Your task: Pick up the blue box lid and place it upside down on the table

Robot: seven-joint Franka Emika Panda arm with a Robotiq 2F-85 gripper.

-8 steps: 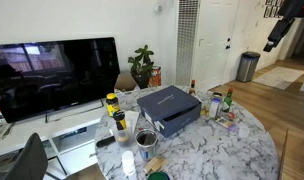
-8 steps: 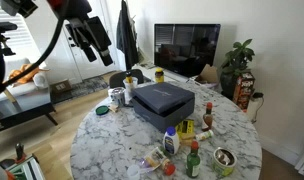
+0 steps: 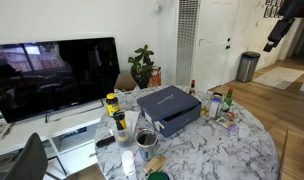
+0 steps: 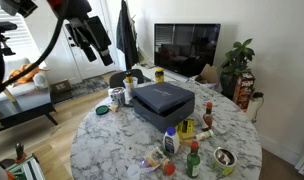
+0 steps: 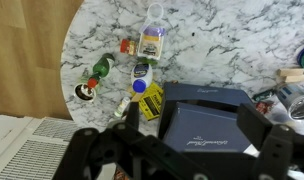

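Observation:
The blue box lid [image 3: 167, 99] sits askew on its navy box in the middle of the round marble table [image 3: 224, 152]. It shows in both exterior views [image 4: 162, 96], with the table [image 4: 110, 142] around it. My gripper [image 3: 272, 42] hangs high in the air, well above the table [image 4: 97, 52]. In the wrist view the gripper [image 5: 192, 115] is open and empty. Its two black fingers frame the lid [image 5: 207, 130] far below, with marble [image 5: 217, 35] beyond it.
Several bottles, cans and jars crowd the table around the box: yellow-capped jars [image 3: 112, 103], a metal tin [image 3: 145, 139], small sauce bottles [image 4: 193, 157], and a yellow packet [image 5: 148, 100]. A TV [image 3: 52, 75] on a white stand and a plant [image 3: 143, 66] stand behind.

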